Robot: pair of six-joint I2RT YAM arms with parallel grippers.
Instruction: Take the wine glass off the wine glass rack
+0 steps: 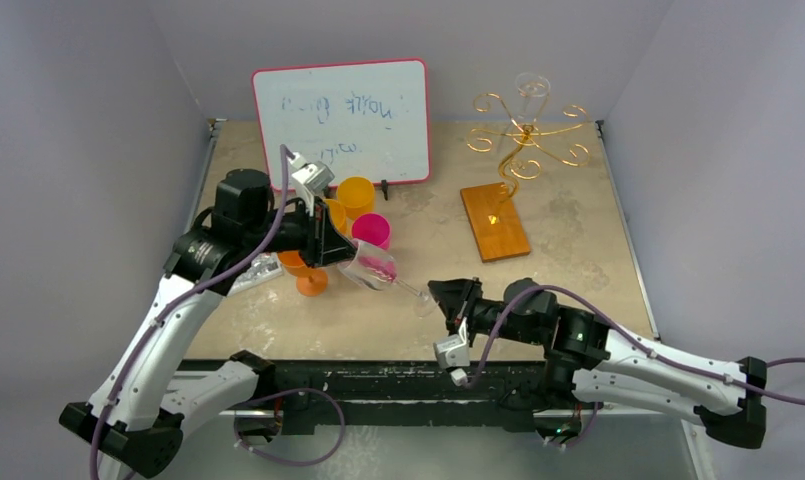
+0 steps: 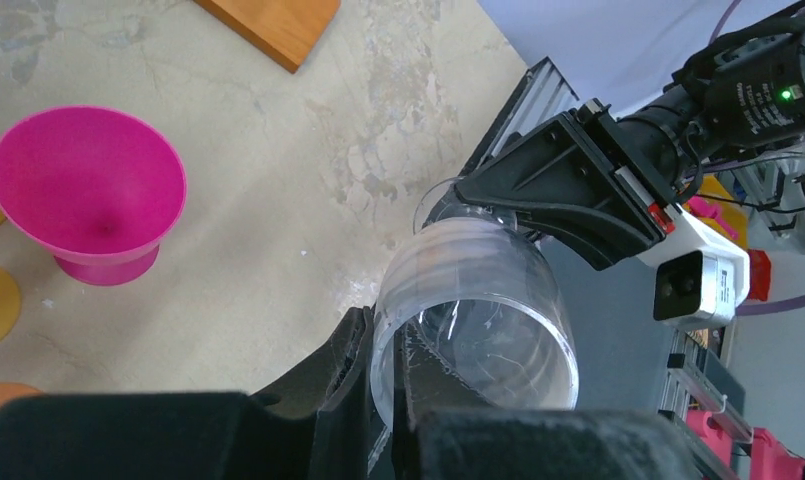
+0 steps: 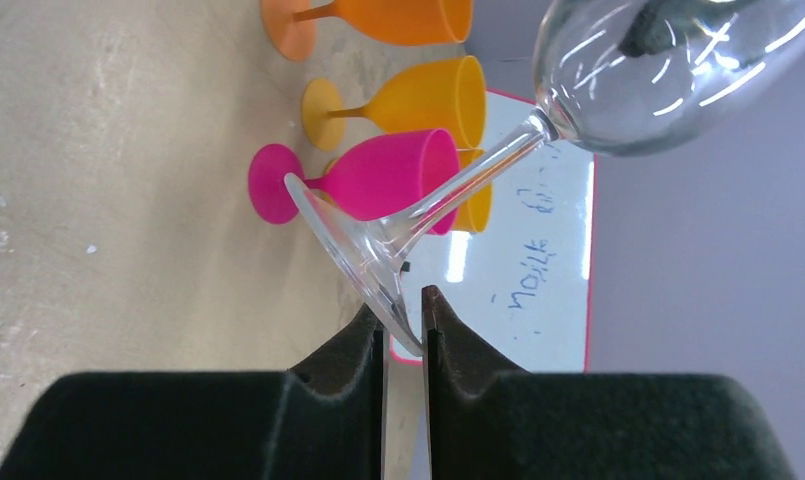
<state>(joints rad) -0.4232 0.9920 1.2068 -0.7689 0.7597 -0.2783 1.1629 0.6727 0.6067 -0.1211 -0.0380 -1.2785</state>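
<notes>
Wholly clear, the wine glass (image 3: pixel 470 176) — long stem, tilted sideways.

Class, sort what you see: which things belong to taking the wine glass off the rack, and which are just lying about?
Job: wine glass; rack; left gripper, holding the glass's bowl.
Lying about: whiteboard; pink cup; orange cups.

A tan, stone-look table (image 1: pixel 578 240) fills the middle; pale purple walls (image 1: pixel 68 120) stand at nine, twelve and three o'clock; a red-edged whiteboard (image 1: pixel 341 120) stands at eleven o'clock by the back wall; the light is soft and even.
</notes>
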